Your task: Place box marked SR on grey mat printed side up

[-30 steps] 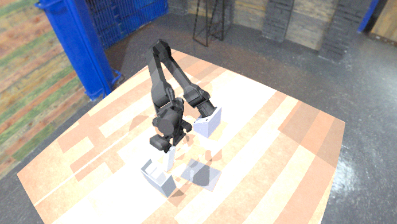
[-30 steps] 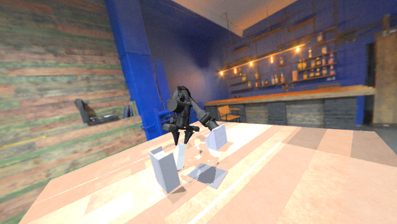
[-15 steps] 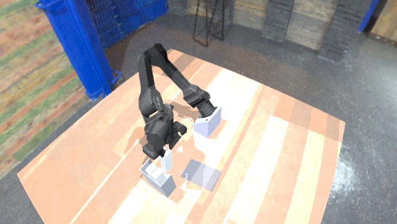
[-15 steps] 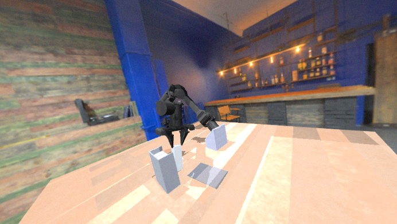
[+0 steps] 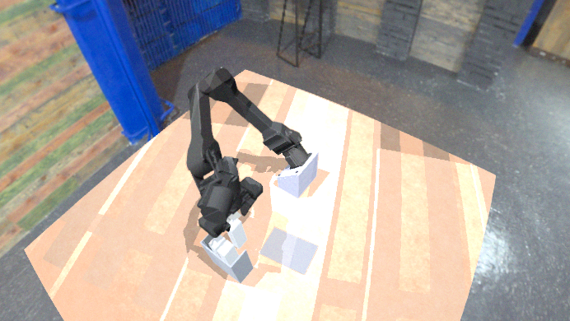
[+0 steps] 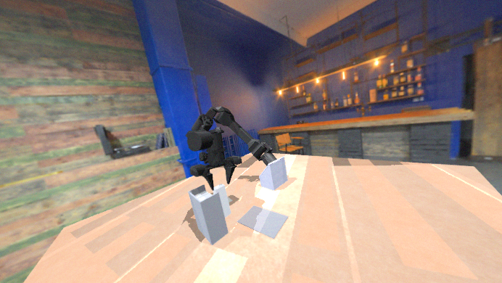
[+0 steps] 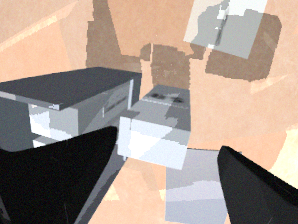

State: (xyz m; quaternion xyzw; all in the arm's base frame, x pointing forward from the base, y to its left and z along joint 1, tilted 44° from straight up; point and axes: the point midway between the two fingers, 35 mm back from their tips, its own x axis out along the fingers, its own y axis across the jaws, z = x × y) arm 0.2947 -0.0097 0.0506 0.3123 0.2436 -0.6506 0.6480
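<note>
A pale box (image 5: 237, 234) (image 6: 223, 203) (image 7: 155, 142) stands on the table outside the grey bin (image 5: 242, 267) (image 6: 214, 219) (image 7: 90, 82), close beside it. Dark marks show on one of its sides in the wrist view, too blurred to read. Two other boxes (image 5: 226, 251) (image 6: 204, 196) (image 7: 60, 122) stand in the bin; their codes are not readable. My gripper (image 6: 220, 186) (image 7: 168, 143) is open above the box outside the bin. The left finger is near the box and the bin rim, with a gap at the right finger. The grey mat (image 5: 280, 252) (image 6: 262, 222) (image 7: 195, 192) holds nothing.
The pale arm base (image 5: 302, 177) (image 6: 274, 175) stands on the table behind the mat. The bin's tall walls rise close by the left finger. The mat lies to the right of the bin in the top and exterior views. The arm's shadow falls across the table in the wrist view.
</note>
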